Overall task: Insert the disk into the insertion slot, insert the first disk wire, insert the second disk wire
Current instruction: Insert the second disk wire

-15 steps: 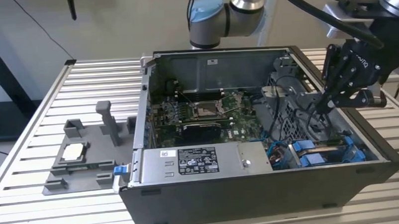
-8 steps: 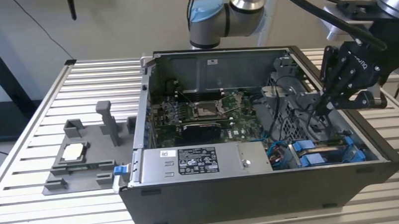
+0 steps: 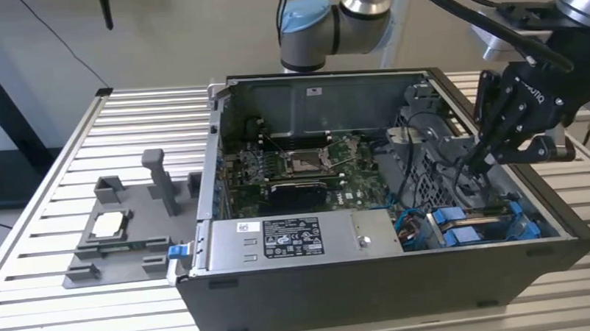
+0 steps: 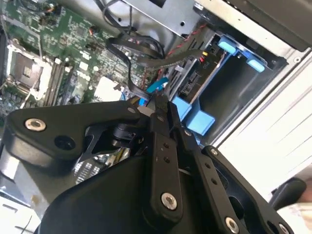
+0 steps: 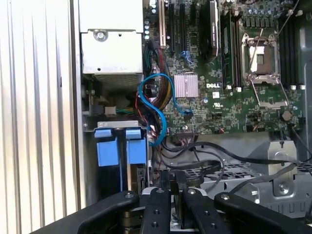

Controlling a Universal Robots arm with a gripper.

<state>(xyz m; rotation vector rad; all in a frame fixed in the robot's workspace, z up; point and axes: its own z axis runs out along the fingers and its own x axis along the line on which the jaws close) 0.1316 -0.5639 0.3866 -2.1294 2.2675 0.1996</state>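
Hovering inside the open black computer case (image 3: 378, 280), the black gripper (image 3: 482, 159) hangs above the blue-framed silver disk (image 3: 479, 225). Its jaws are pressed together, apparently pinching a black flat wire (image 4: 141, 53) just beside the bay.

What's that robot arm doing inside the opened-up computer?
A robot arm has its gripper lowered into an open computer case lying on a slatted table. It sits beside the drive bay, where the disk in its blue carrier is already seated. In the second wrist view the fingers are pinched together around a dark cable with a blue connector.
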